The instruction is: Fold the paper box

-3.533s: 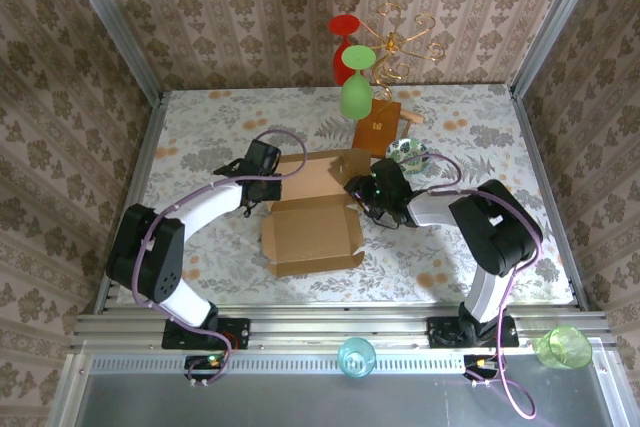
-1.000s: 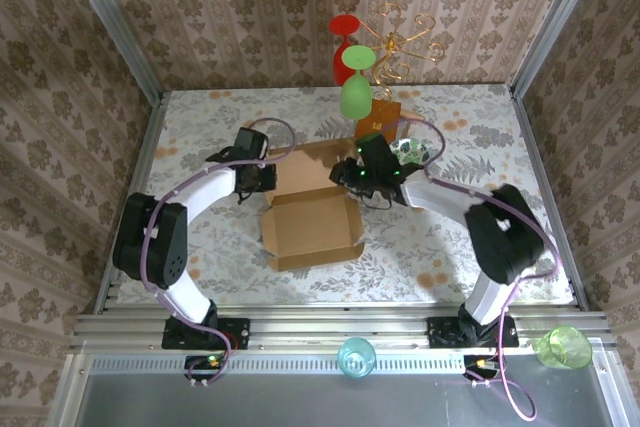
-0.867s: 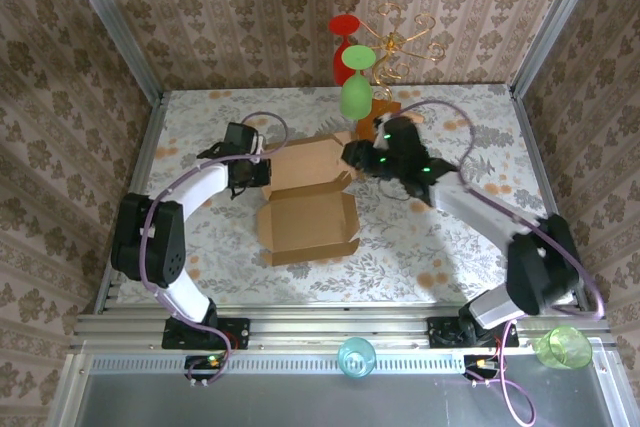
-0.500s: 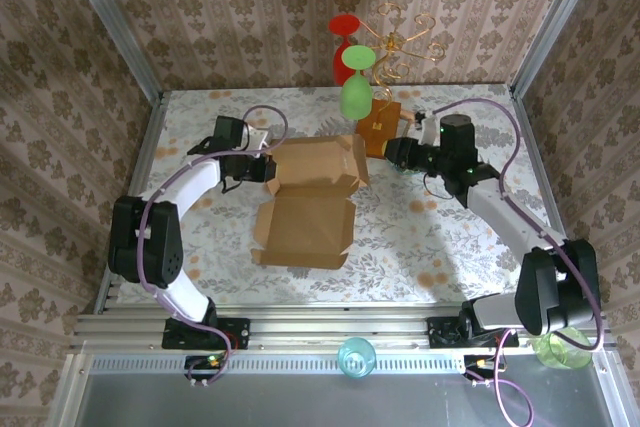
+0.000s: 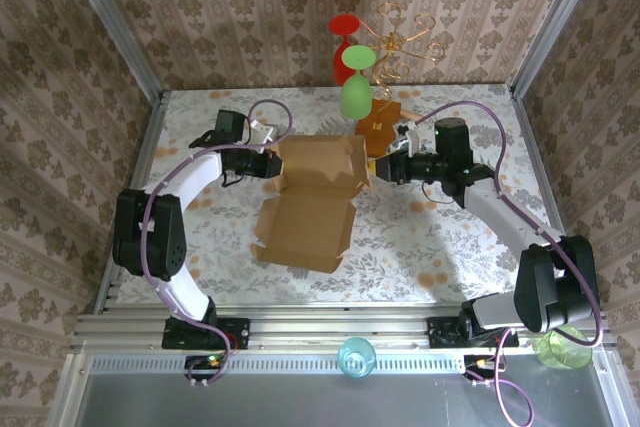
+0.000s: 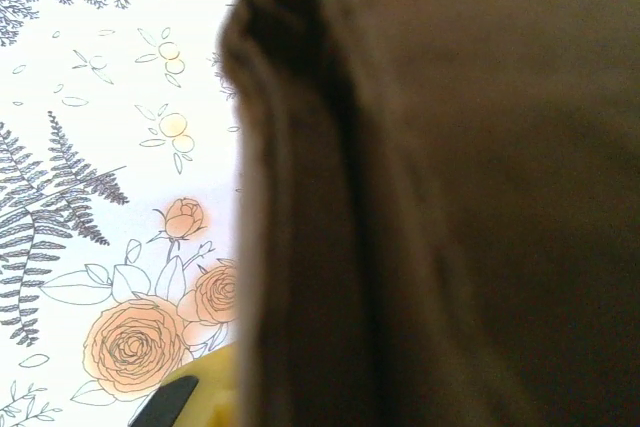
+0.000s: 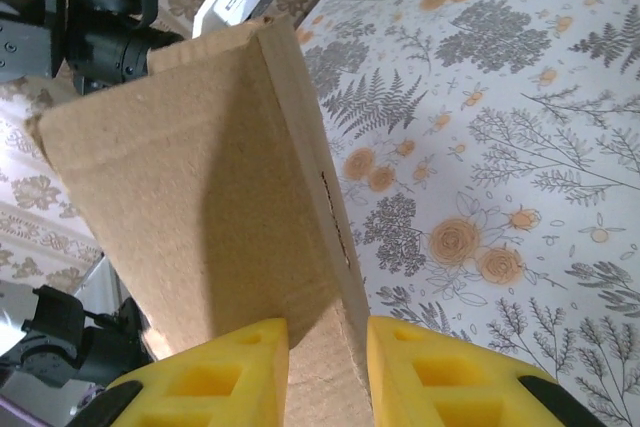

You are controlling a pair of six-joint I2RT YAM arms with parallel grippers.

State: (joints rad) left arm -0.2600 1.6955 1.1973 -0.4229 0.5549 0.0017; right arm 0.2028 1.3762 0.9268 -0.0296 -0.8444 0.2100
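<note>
The paper box [image 5: 305, 227], light-brown cardboard, lies mid-table with its tray open toward me and its lid panel [image 5: 318, 162] raised behind it. My left gripper [image 5: 268, 163] is shut on the lid's left edge. In the left wrist view dark cardboard [image 6: 450, 197] sits right against the lens, with one yellow finger [image 6: 205, 399] low at the left. My right gripper [image 5: 380, 169] is at the lid's right edge. In the right wrist view its yellow fingers [image 7: 240, 367] sit either side of a folded flap [image 7: 200, 197], not yet shut on it [image 7: 328, 367].
An orange-brown board with a gold mark [image 5: 378, 127] lies just behind the right gripper. A gold rack [image 5: 405, 42] with a green glass [image 5: 355, 97] and a red glass [image 5: 345, 27] stands at the back. A teal cup [image 5: 356, 355] and a green cup [image 5: 563, 347] sit below the front rail.
The right gripper rose and turned, and is now part open around the lid's right flap. The lid stayed behind the tray, and the tray's near end slid left.
</note>
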